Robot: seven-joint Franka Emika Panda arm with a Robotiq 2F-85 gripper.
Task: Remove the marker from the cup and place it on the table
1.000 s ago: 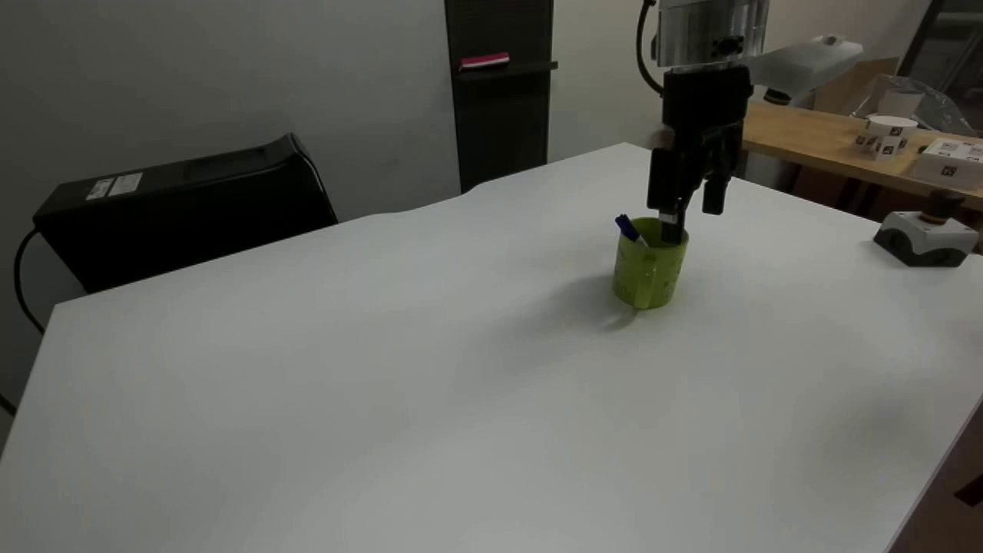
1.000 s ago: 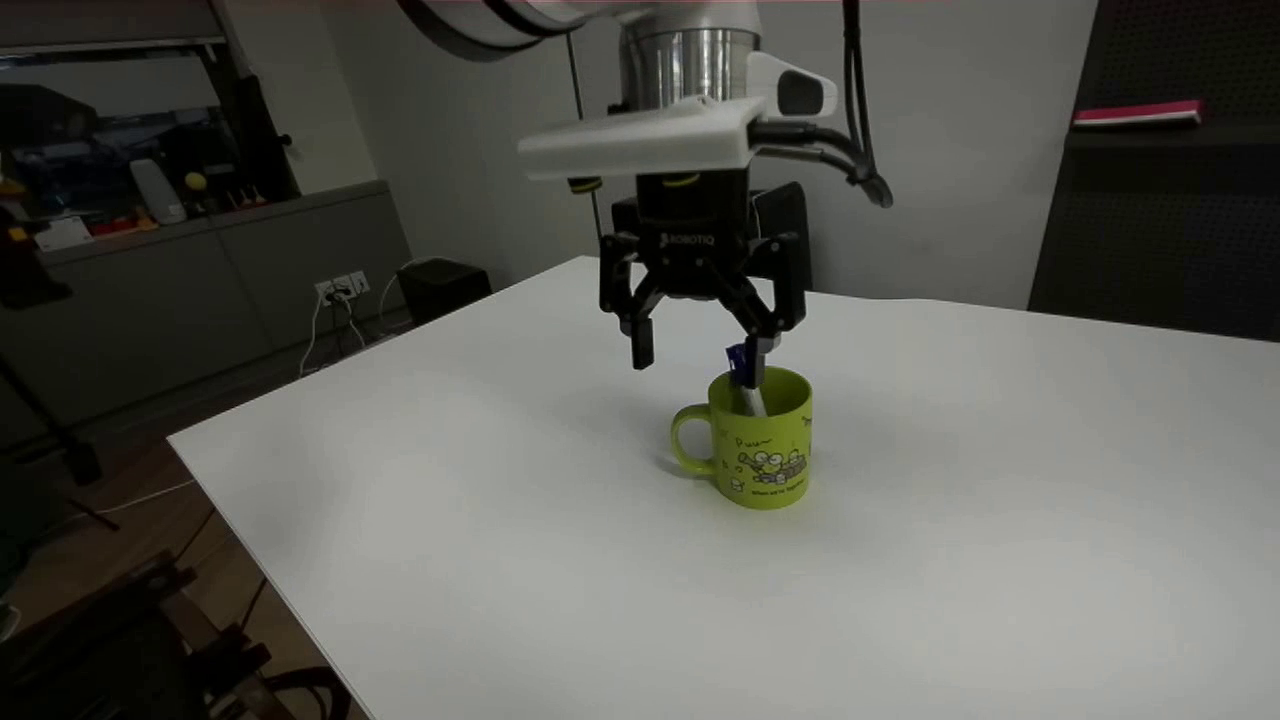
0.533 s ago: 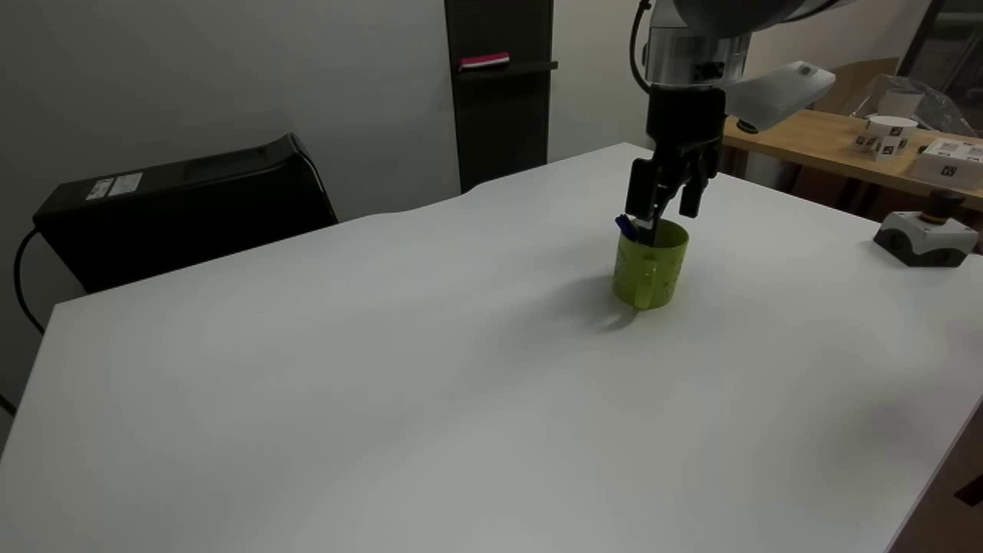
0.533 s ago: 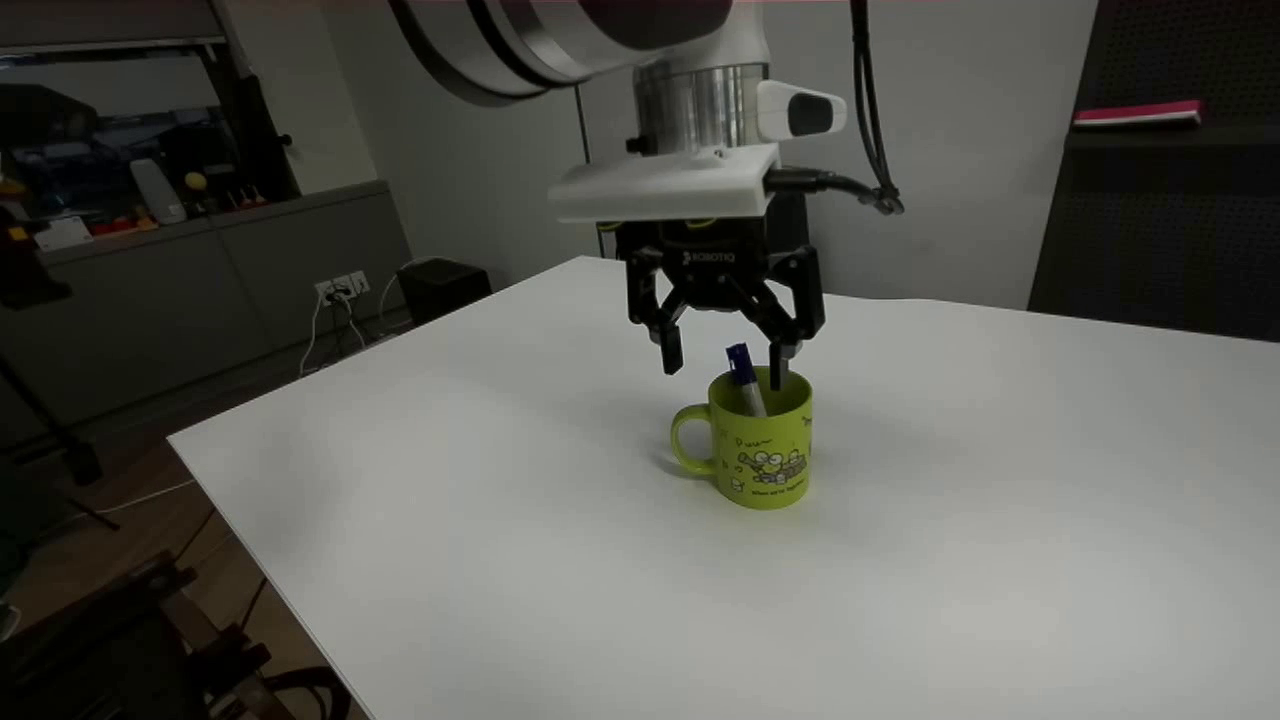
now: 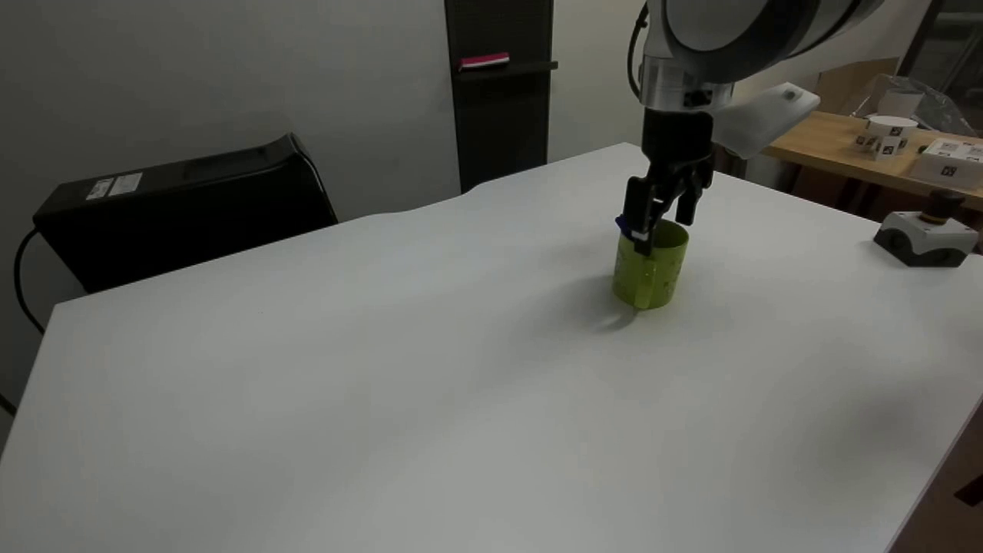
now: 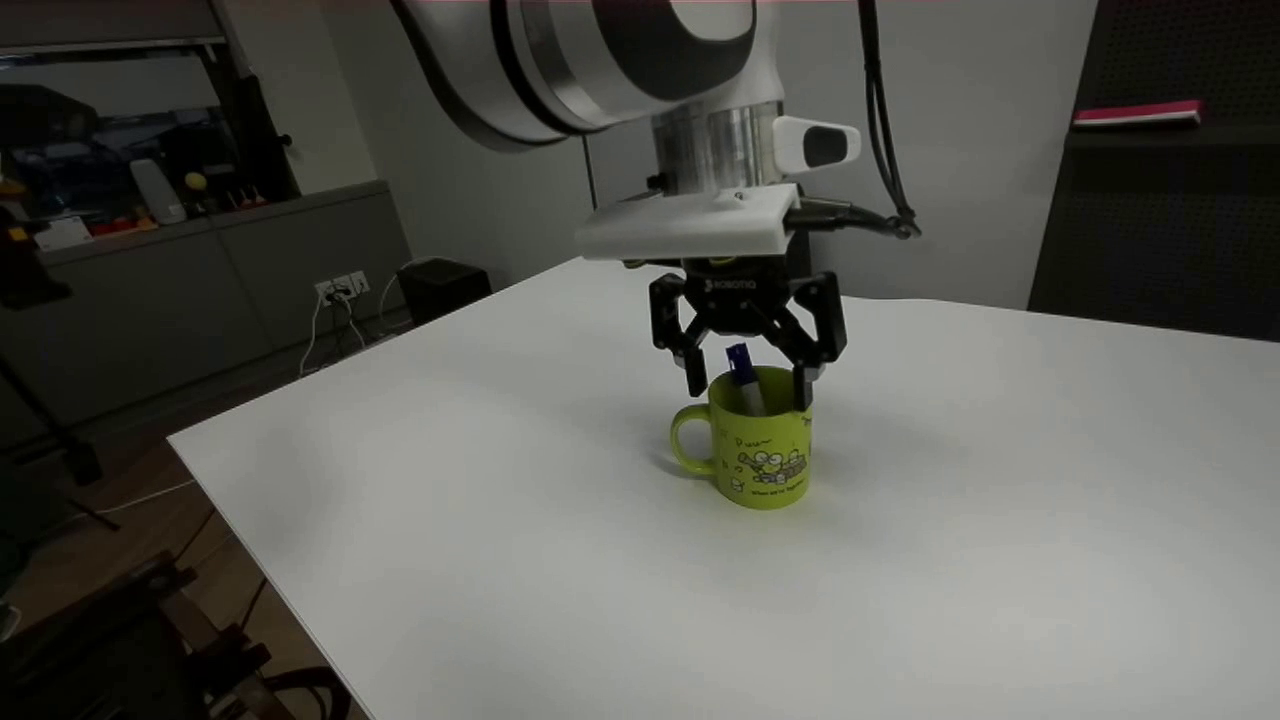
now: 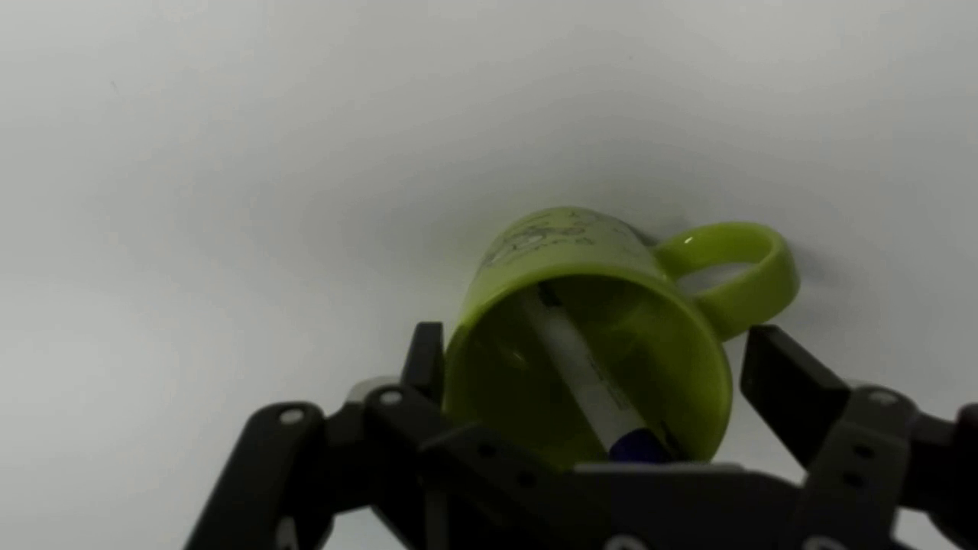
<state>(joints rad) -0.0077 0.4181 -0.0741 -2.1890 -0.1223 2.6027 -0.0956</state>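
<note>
Clearly, white ROBOTIQ lettering [image 6: 730,285] marks the black gripper [image 6: 750,390], its 2 fingers [image 6: 696,372] spread apart at the left and right of a lime-green mug [image 6: 762,440]; whether either touches it cannot be told. The mug stands upright on the white table [image 6: 950,550], printed with cartoon figures [image 6: 772,466] above a line that seems to start "When", the rest too small. The marker [image 6: 748,382] leans inside, its dark-blue cap [image 6: 740,362] jutting out. In an exterior view, 2 white labels [image 5: 126,183] on a black casing [image 5: 192,215] are illegible.
</note>
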